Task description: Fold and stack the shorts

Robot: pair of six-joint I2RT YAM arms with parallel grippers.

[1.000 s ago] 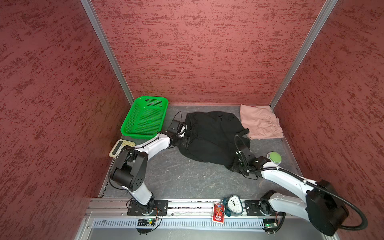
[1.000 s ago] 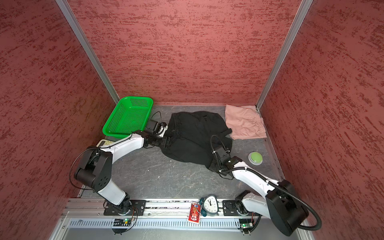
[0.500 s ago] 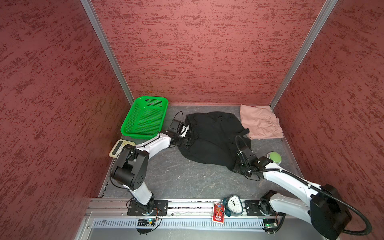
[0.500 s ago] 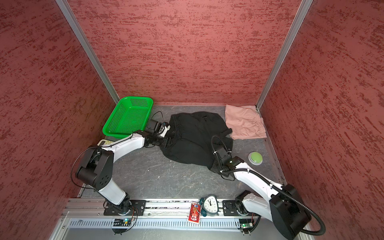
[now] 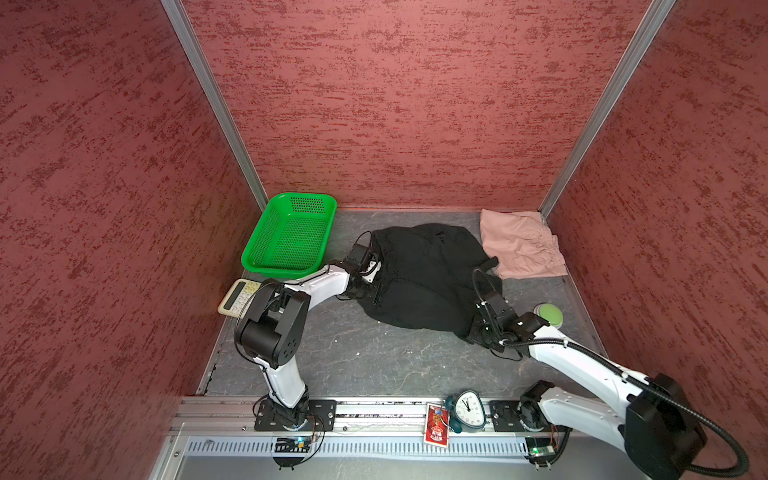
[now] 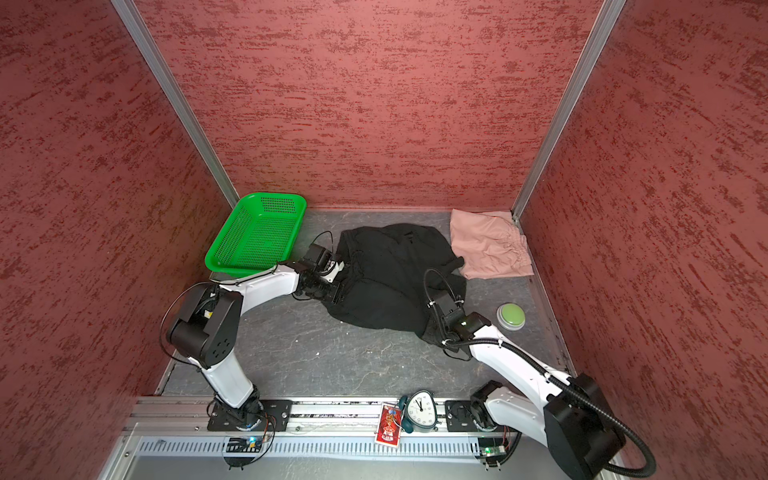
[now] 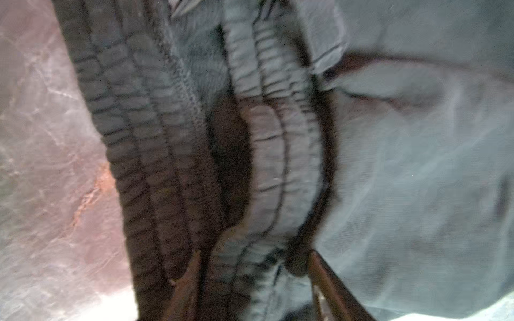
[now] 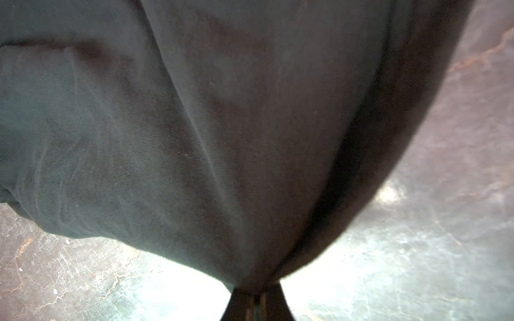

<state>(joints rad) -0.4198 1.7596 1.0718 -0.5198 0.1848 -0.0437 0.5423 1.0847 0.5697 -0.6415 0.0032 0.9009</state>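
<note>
The black shorts (image 5: pixel 424 274) lie crumpled mid-table in both top views (image 6: pixel 386 278). My left gripper (image 5: pixel 368 291) is at their left side. In the left wrist view its fingers (image 7: pixel 192 278) stand apart, either side of the ribbed waistband (image 7: pixel 267 166), with bunched cloth between them. My right gripper (image 5: pixel 473 328) is shut on the shorts' near right corner, and the cloth fans out from the closed tips (image 8: pixel 257 294). The pink shorts (image 5: pixel 519 245) lie flat in the far right corner, apart from both grippers.
A green basket (image 5: pixel 291 237) sits at the back left, with a calculator (image 5: pixel 239 296) in front of it. A green push button (image 5: pixel 548 313) lies just right of my right wrist. A clock (image 5: pixel 467 409) and a red card (image 5: pixel 436 424) rest on the front rail. Red walls close in three sides.
My left gripper's jaws have narrowed around the black waistband and edged further onto the cloth. The right gripper keeps its hold and has hardly moved.
</note>
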